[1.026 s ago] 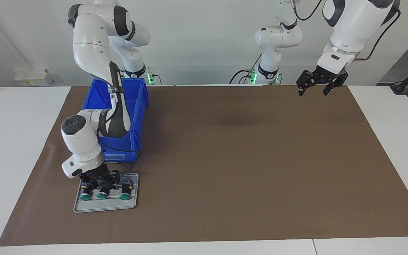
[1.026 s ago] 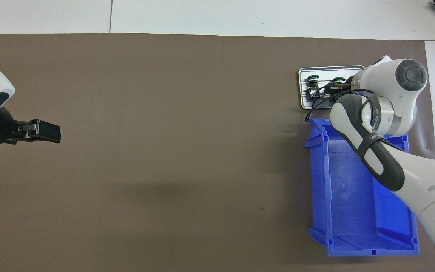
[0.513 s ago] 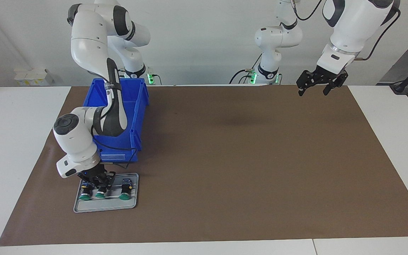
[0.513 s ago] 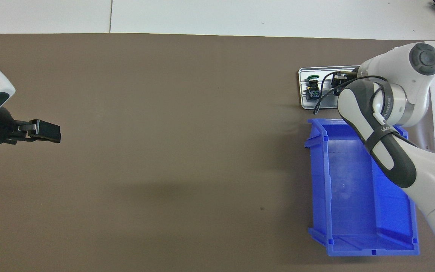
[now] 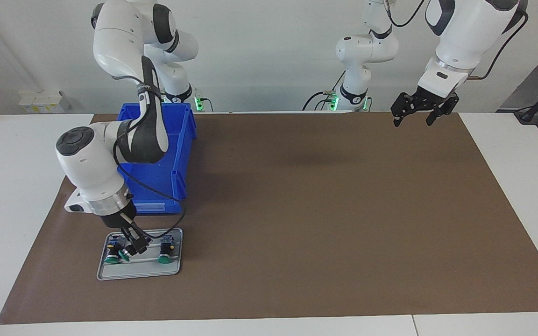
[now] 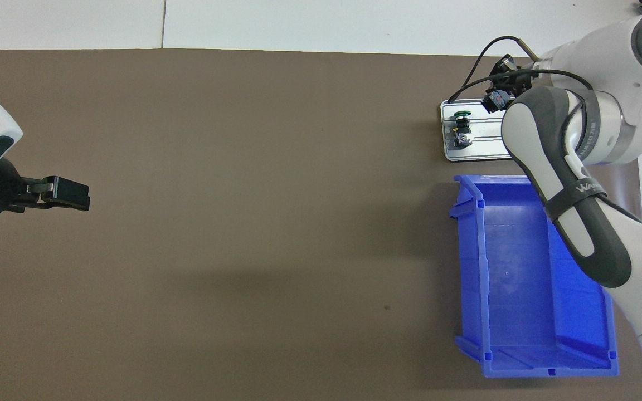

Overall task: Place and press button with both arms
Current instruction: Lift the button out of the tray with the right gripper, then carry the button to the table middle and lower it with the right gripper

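My right gripper (image 5: pixel 132 246) hangs just above the grey tray (image 5: pixel 139 271), shut on the middle button (image 5: pixel 123 254), which is lifted and tilted, green cap down. Two like buttons lie in the tray, one (image 5: pixel 111 257) toward the right arm's end and one (image 5: pixel 165 254) toward the middle of the table. In the overhead view the right gripper (image 6: pixel 500 99) shows the held button's blue bit (image 6: pixel 493 102) over the tray's edge (image 6: pixel 477 156); one button (image 6: pixel 460 123) shows in the tray. My left gripper (image 5: pixel 417 113) (image 6: pixel 70 194) waits open in the air over the mat's side.
A blue bin (image 5: pixel 178 186) (image 6: pixel 468 267) stands on the brown mat (image 5: pixel 320 210), next to the tray and nearer to the robots. The right arm's elbow and black cable reach over the bin. White tabletop borders the mat.
My right gripper closed on the middle button and rose from the tray with it, the arm's wrist swinging up. The left arm has not moved.
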Available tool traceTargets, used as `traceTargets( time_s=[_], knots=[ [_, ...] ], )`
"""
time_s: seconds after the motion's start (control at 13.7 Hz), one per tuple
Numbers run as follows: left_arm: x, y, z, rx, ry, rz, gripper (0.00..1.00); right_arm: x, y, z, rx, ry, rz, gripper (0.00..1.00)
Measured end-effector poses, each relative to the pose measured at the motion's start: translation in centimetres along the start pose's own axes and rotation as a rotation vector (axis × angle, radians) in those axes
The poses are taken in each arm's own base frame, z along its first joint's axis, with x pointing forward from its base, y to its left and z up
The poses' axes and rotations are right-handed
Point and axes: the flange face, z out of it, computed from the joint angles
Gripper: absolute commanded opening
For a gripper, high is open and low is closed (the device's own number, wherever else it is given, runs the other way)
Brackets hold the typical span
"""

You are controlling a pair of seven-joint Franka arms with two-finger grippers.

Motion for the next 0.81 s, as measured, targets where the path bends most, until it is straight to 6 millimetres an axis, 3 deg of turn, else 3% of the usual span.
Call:
traceTargets(
  time_s=[0.29,0.59,0.81],
  knots=[
    [0.0,0.0,0.0,0.0,0.0,0.0,1.0,-9.9,-4.4,-1.4,-0.035,0.016,0.259,0.0],
    [0.0,0.0,0.0,0.0,0.0,0.0,1.0,-23.6,-7.9,-1.0,-0.07,0.058,0.443,0.0],
    [0.0,0.0,0.0,0.0,0.0,0.0,1.0,-33.5,-8.4,0.7,-0.094,0.135,0.505,0.0]
  ],
)
